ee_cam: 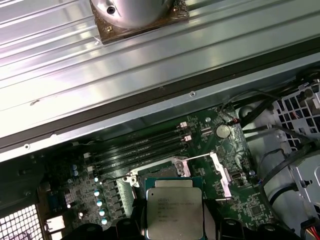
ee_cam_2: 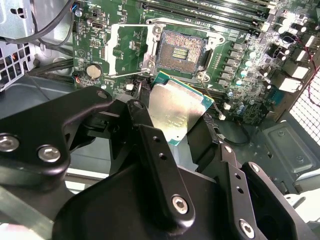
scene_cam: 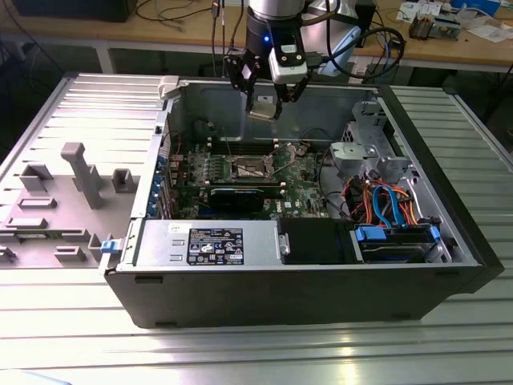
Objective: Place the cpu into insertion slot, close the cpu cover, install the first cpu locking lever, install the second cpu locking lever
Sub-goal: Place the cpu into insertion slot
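Tool (ee_cam_2: 174, 120) clamps the cpu (ee_cam_2: 176, 106) by its edges, hanging above the open socket (ee_cam_2: 181, 50) on the motherboard (ee_cam_2: 240, 65).

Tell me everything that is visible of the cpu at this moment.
The cpu is a small flat square chip: a silvery-grey metal top with print, on a thin green board. The end effector grips it by two opposite sides. It hangs above the motherboard, apart from the open socket, and appears to touch nothing else.
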Robot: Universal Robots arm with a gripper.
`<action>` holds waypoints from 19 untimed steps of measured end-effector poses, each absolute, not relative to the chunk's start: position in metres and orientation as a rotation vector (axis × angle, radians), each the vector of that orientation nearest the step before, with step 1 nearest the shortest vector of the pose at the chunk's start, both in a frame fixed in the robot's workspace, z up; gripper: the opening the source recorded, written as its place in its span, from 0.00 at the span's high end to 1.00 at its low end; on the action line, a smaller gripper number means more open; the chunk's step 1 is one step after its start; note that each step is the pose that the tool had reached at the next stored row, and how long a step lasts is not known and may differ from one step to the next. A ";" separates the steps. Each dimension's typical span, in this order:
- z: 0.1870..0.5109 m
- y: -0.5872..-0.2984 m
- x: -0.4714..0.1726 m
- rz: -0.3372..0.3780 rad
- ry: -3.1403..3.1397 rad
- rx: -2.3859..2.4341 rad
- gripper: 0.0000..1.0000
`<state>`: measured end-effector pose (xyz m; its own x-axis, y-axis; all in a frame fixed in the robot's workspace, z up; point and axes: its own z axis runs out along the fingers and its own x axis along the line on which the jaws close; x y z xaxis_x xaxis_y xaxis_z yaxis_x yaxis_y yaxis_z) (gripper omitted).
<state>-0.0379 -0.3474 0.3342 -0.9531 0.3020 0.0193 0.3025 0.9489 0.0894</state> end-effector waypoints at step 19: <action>0.334 -0.347 -0.038 -0.144 -3.089 -0.530 0.45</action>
